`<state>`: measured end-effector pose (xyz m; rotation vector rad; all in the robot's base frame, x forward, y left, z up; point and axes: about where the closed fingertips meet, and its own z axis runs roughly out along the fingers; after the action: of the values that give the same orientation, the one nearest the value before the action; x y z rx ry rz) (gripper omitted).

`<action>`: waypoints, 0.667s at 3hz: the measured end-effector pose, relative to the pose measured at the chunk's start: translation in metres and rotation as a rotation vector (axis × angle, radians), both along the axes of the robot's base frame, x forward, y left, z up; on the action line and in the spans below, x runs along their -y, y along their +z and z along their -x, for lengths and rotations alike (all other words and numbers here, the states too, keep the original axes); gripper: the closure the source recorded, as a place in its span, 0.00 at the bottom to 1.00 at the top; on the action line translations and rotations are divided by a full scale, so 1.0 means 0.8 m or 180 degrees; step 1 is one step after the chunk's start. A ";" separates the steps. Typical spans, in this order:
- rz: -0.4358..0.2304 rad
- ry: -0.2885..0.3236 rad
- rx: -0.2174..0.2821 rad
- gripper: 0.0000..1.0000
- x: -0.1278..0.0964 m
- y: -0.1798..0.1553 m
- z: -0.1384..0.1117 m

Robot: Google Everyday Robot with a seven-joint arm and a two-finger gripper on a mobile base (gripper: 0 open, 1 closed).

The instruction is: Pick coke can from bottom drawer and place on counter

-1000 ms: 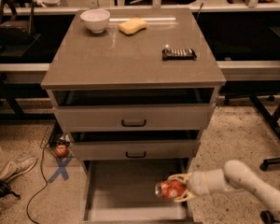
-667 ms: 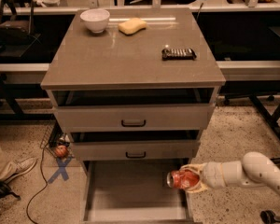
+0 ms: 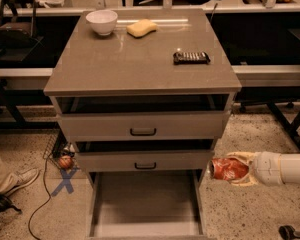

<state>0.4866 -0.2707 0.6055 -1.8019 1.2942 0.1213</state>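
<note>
The coke can (image 3: 229, 168), red and dented, is held in my gripper (image 3: 235, 169), which is shut on it. The can hangs in the air to the right of the cabinet, level with the lower handled drawer and outside the bottom drawer. The bottom drawer (image 3: 145, 199) is pulled open at the foot of the cabinet and its grey floor is bare. The counter (image 3: 140, 59) is the grey-brown top of the cabinet, above and left of the gripper. My white arm (image 3: 285, 169) comes in from the right edge.
On the counter stand a white bowl (image 3: 101, 21), a yellow sponge (image 3: 142, 28) and a dark flat packet (image 3: 191, 58). Two drawers with black handles (image 3: 143, 131) sit slightly open. A small orange-red ball (image 3: 65, 162) lies on the floor left, near a blue X mark (image 3: 66, 180) and a person's shoe (image 3: 20, 178).
The gripper has lifted the coke can out of the bottom drawer and moved it right and up, clear of the cabinet's right side.
</note>
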 end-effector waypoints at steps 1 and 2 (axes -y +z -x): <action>0.0000 0.0000 0.0000 1.00 0.000 0.000 0.000; 0.0058 0.0001 0.0190 1.00 0.008 0.043 -0.005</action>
<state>0.4907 -0.2772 0.6401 -1.8077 1.2567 0.0556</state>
